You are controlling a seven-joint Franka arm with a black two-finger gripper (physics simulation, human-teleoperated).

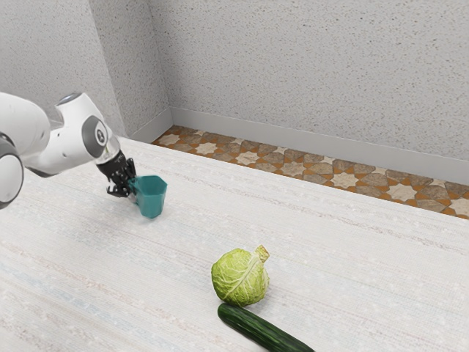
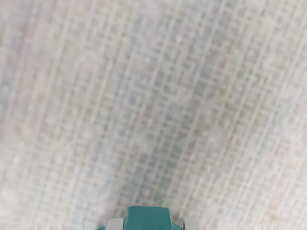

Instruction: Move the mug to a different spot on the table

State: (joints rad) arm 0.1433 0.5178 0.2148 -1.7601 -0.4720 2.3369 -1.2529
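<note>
- Arm [image 1: 51, 139]: white, enters from the exterior view's left and reaches right over the far-left part of the table.
- Gripper [image 1: 129, 185]: black, pointing down and to the right. It is closed narrowly on the mug's left side. In the wrist view two pale pads [image 2: 114, 224] sit on either side of a teal part.
- Mug [image 1: 151, 195]: teal, open top up, leaning slightly, held at the far-left of the table. It is well apart from the vegetables. I cannot tell whether its base touches the table. Its held part shows in the wrist view [image 2: 147, 218].
- Table [image 1: 352, 242]: pale, woven-looking surface, seen under the hand in the wrist view [image 2: 153, 96].
- Cabbage [image 1: 240, 277]: light green, near edge, right of centre.
- Cucumber [image 1: 264, 334]: dark green, lying just in front of the cabbage, angled toward the near right.
- Floor [image 1: 330, 165]: patterned tiles beyond the table's far edge.
- Wall [image 1: 330, 66]: grey, speckled.
</note>
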